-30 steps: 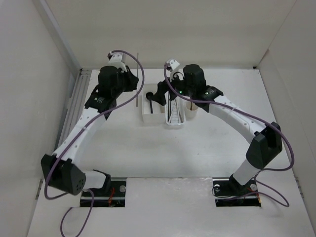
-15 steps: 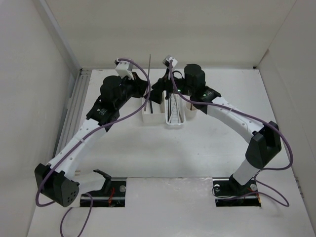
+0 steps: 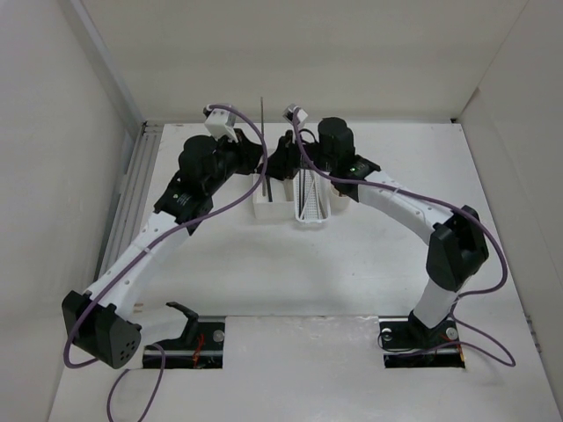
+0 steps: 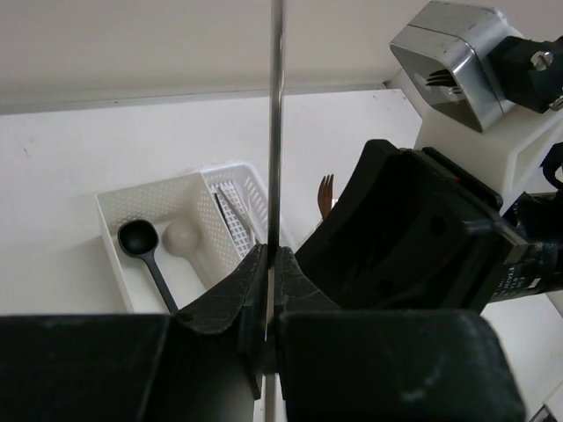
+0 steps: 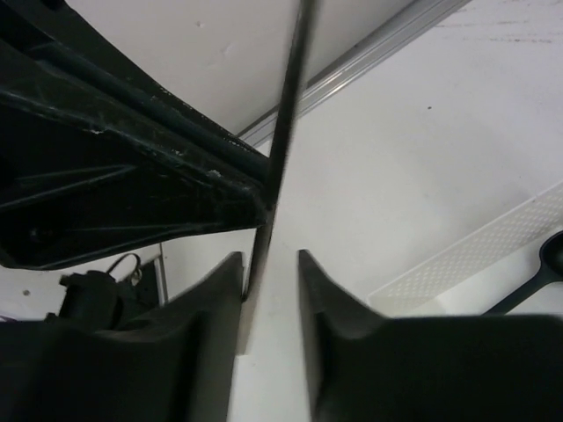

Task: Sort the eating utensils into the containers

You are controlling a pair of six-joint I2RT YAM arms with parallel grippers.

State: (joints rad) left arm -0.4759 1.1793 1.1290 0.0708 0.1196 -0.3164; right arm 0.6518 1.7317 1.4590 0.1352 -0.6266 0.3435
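My left gripper (image 4: 271, 255) is shut on a thin dark chopstick (image 4: 276, 123) and holds it upright above the white square box (image 3: 264, 211). In the top view the chopstick (image 3: 263, 119) sticks up between the two wrists. My right gripper (image 5: 268, 257) straddles the same chopstick (image 5: 290, 114). Its left finger (image 5: 224, 281) touches the stick, while a gap remains on the other side. A black spoon (image 4: 141, 239) and a beige spoon (image 4: 180, 236) lie in the box. The perforated tray (image 3: 310, 211) holds chopsticks. A brown fork (image 4: 325, 195) stands in the cup (image 3: 341, 204).
The right arm's black wrist (image 4: 405, 237) crowds close beside my left gripper. A metal rail (image 3: 132, 189) runs along the table's left edge. White walls enclose the table on three sides. Purple cables (image 3: 237, 189) loop over both arms.
The left arm swung right with the chopstick, then held still. The right gripper shifted left to the chopstick and its jaws narrowed around it.
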